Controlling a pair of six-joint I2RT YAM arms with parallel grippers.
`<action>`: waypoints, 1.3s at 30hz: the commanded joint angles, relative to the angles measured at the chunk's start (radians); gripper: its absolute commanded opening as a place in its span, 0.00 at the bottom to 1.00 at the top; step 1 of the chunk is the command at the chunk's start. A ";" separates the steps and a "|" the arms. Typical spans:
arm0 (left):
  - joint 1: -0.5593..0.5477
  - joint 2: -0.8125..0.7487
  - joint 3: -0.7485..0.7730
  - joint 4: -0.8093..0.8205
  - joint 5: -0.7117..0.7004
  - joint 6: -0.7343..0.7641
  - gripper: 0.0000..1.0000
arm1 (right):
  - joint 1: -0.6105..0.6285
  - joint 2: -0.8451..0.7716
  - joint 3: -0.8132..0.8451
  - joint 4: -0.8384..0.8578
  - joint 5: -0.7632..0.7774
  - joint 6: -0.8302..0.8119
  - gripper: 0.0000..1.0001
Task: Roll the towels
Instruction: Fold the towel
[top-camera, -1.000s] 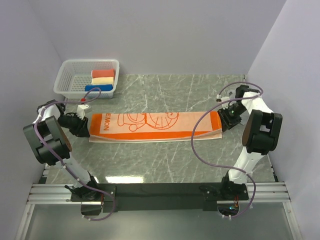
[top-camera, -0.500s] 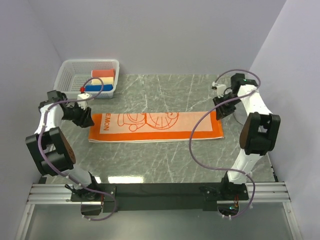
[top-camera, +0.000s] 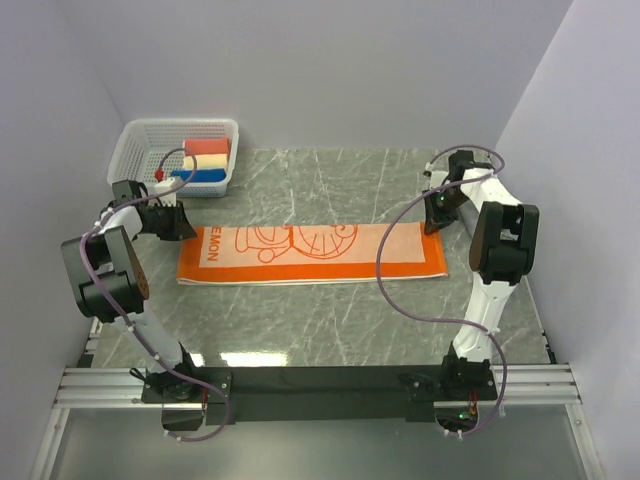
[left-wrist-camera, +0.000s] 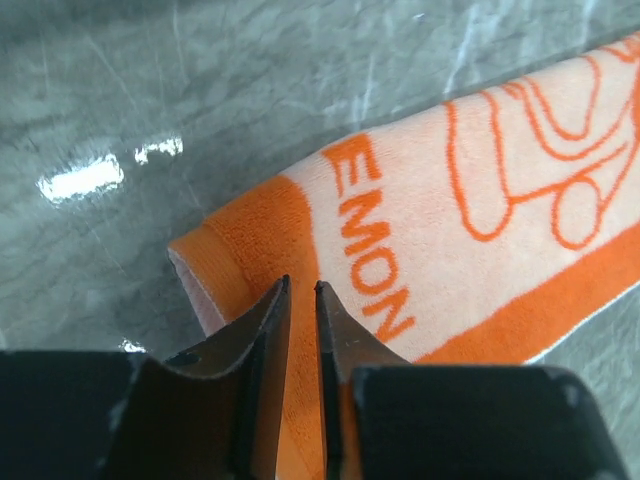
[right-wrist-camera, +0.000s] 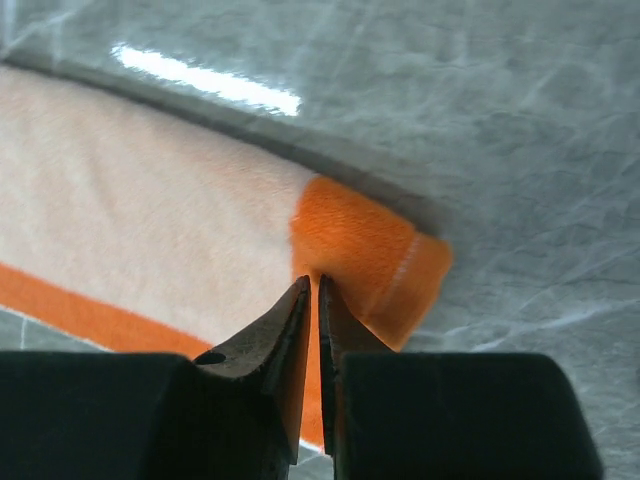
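Between the tools, the orange towel

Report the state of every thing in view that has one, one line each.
Orange towel, unrolled, lying flat.
Left gripper, jaws almost closed at the towel's left end; grip on cloth unclear.
Right gripper, jaws almost closed at the towel's right end; grip unclear.
Basket, upright, partly filled.
Red, cream and blue rolls, rolled up, side by side in the basket.

Pale lilac walls fill the left, top and right of the frame around a grey-green marbled table; white glare sits lower left of centre.
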 joint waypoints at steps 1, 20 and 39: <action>-0.001 0.002 -0.030 0.093 -0.042 -0.070 0.21 | -0.011 0.031 0.021 0.057 0.057 0.050 0.14; 0.051 -0.054 -0.010 0.083 -0.068 -0.095 0.25 | -0.016 0.018 0.137 0.010 0.103 0.045 0.33; 0.051 -0.585 -0.072 0.136 0.073 -0.124 0.99 | -0.082 -0.159 -0.117 -0.030 0.137 0.085 0.54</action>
